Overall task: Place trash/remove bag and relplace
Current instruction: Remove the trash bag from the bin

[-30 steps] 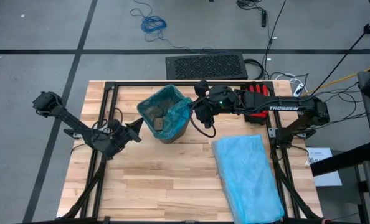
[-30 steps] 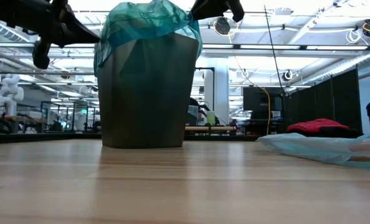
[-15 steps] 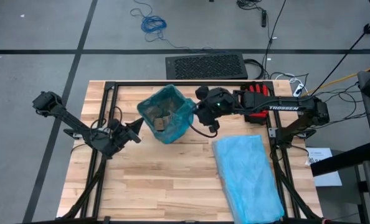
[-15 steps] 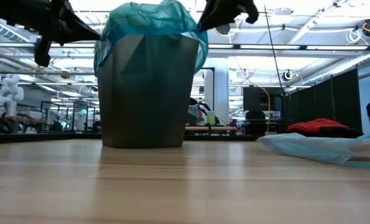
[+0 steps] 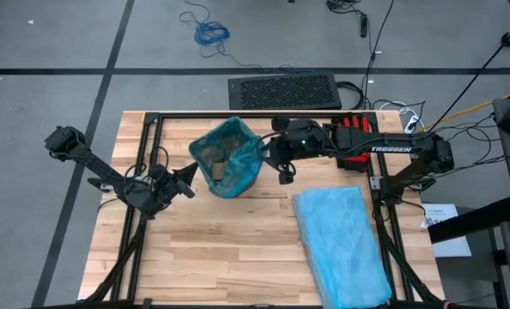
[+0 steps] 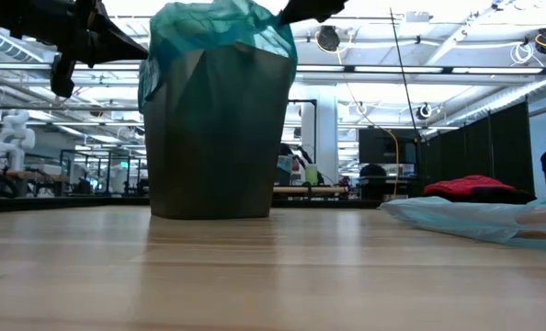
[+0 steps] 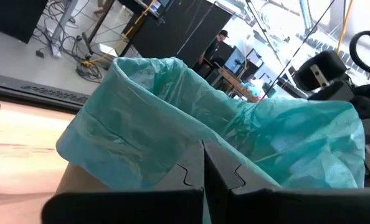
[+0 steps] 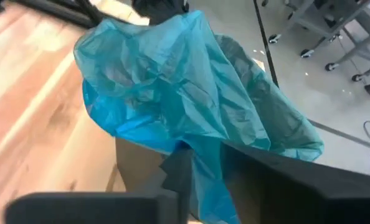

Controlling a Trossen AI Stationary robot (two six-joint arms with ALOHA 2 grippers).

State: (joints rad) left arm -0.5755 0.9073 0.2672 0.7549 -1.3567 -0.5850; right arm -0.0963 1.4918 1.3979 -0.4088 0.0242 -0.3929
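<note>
Loosening is what the last second shows at the right gripper (image 5: 272, 160): a moment ago its jaws were pinched shut at the bag's (image 5: 227, 156) right edge, and now they have begun to part. In its wrist view a fold of teal film (image 8: 203, 168) hangs between the two fingers (image 8: 175, 177), so I cannot tell whether they have fully let go or only slackened. Half a second ago the bag mouth was drawn out toward the right arm; now it has settled back and sits slightly narrower over the bin (image 6: 216, 138).

The left gripper (image 5: 189, 178) has not shifted, its jaws shut on the bag's left rim, as its wrist view shows with film (image 7: 141, 143) draped right at the closed fingertips.

The bag stays in the bin near the back middle of the surface (image 5: 229, 249), its rim folded over the top, with brown trash (image 5: 217, 166) lying inside. The pale blue spare bag (image 5: 341, 240) lies flat well apart to the right.

My reading is that the right arm is regripping rather than lifting, so pulling the liner out has not truly started.
</note>
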